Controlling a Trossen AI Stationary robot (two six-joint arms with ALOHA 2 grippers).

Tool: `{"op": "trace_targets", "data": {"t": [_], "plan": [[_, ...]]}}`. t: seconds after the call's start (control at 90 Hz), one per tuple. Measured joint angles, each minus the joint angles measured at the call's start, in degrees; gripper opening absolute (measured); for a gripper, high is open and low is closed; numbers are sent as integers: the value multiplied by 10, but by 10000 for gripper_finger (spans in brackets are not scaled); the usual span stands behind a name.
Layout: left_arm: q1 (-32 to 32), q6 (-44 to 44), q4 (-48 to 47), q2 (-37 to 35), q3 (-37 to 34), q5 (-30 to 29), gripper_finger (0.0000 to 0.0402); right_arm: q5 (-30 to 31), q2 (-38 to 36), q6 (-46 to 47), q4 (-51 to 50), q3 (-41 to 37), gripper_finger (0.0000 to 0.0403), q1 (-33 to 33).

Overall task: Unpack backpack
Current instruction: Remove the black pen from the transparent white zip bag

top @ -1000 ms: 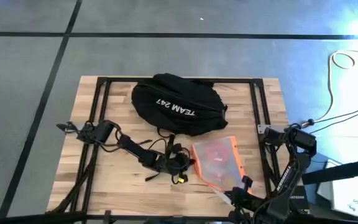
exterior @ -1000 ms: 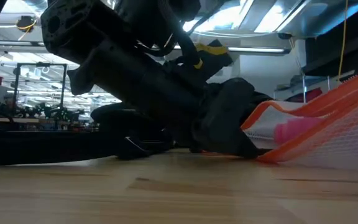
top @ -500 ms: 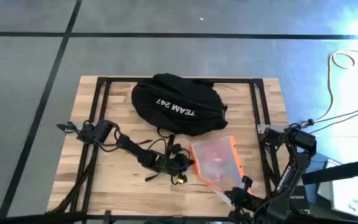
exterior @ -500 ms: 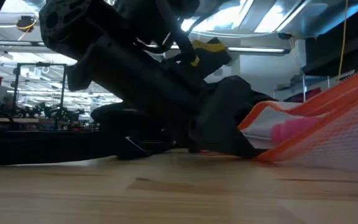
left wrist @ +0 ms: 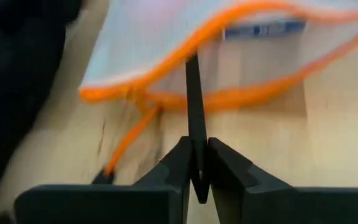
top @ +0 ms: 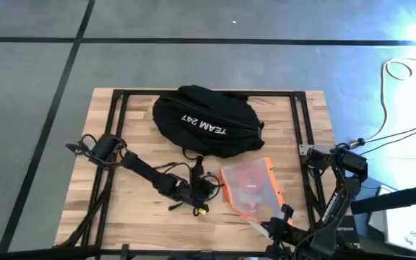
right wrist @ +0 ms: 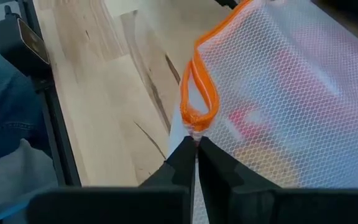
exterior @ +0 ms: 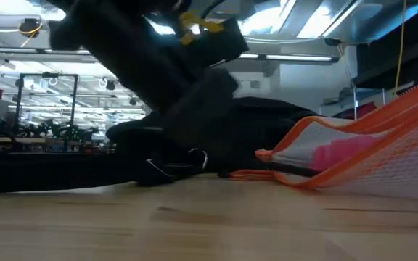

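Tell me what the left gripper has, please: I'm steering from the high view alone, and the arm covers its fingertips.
Observer: The left gripper is shut on a thin dark stick that runs into the orange-edged mesh pouch.
Operator: And the right one?
Observer: The right gripper is shut on the pouch's corner, right at a small orange loop.
Operator: Is the pouch lying flat?
Observer: No. The low view shows it slanting: one end is down by the table and the other is raised well off it.
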Motion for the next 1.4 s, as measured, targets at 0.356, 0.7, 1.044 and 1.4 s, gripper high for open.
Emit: {"op": "trace_targets", "data": {"t": [0.356, 0.7, 1.044, 1.4], "plan": [[-70, -43, -114, -70, 1, -26, 31, 4, 0, 0, 0, 0, 0, 0], [-155, -222, -457, -130, 1, -118, 31, 4, 0, 0, 1, 0, 0, 0], [-222, -458, -634, -222, -78, -148, 31, 5, 0, 0, 2, 0, 0, 0], [-264, -529, -488, -378, -244, -132, 30, 5, 0, 0, 2, 0, 0, 0]]}}
